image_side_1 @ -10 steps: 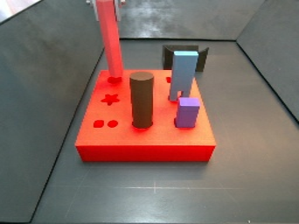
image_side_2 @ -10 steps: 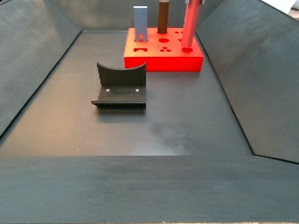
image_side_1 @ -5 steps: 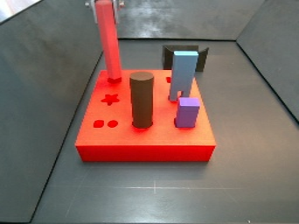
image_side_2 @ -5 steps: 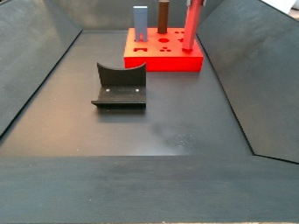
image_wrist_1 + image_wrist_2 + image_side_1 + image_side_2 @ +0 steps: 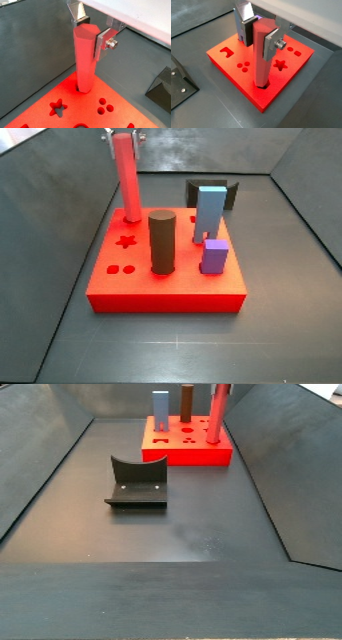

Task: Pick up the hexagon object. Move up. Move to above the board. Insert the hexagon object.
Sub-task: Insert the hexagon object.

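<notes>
The hexagon object (image 5: 85, 60) is a tall slender red prism standing upright, its lower end down in a hole near a corner of the board (image 5: 70, 95). In both wrist views my gripper (image 5: 90, 32) is shut on its upper end, a silver finger pressed to each side. The other wrist view shows the same grip (image 5: 259, 40) on the rod (image 5: 263, 55) over the red board (image 5: 294, 50). In the side views the rod (image 5: 128, 178) (image 5: 217, 409) rises from a corner of the board, with the gripper (image 5: 123, 134) at the frame's top edge.
On the board stand a thick dark brown cylinder (image 5: 162, 240), a light blue block (image 5: 210, 210) and a small purple block (image 5: 215, 256). A star hole (image 5: 57, 106) lies near the rod. The fixture (image 5: 136, 482) stands on the dark floor, ringed by sloping grey walls.
The rod has sunk a little into the board's hole with the gripper following it down; its top now shows below the frame edge in a side view.
</notes>
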